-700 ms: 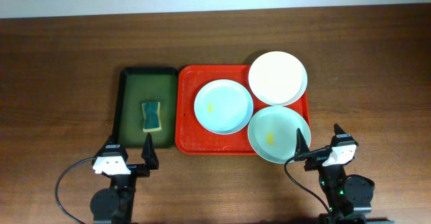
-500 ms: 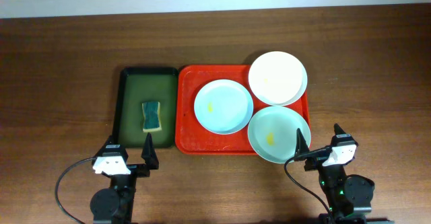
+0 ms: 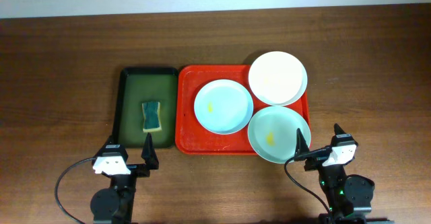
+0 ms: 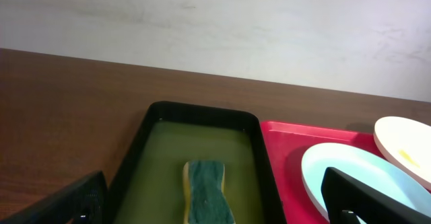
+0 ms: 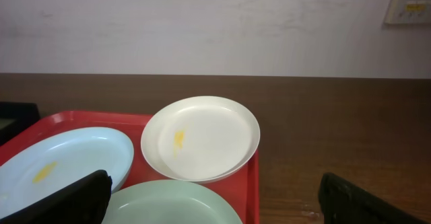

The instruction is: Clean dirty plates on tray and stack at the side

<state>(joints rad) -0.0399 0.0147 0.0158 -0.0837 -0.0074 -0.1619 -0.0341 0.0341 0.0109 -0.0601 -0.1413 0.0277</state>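
Right pincer (image 3: 318, 136) near green plate (image 3: 276, 131)

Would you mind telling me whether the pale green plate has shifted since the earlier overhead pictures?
No. The pale green plate overhangs the near right corner of the red tray just as before.

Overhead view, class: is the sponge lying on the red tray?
No, the sponge lies in the dark green tray, beside the red tray.
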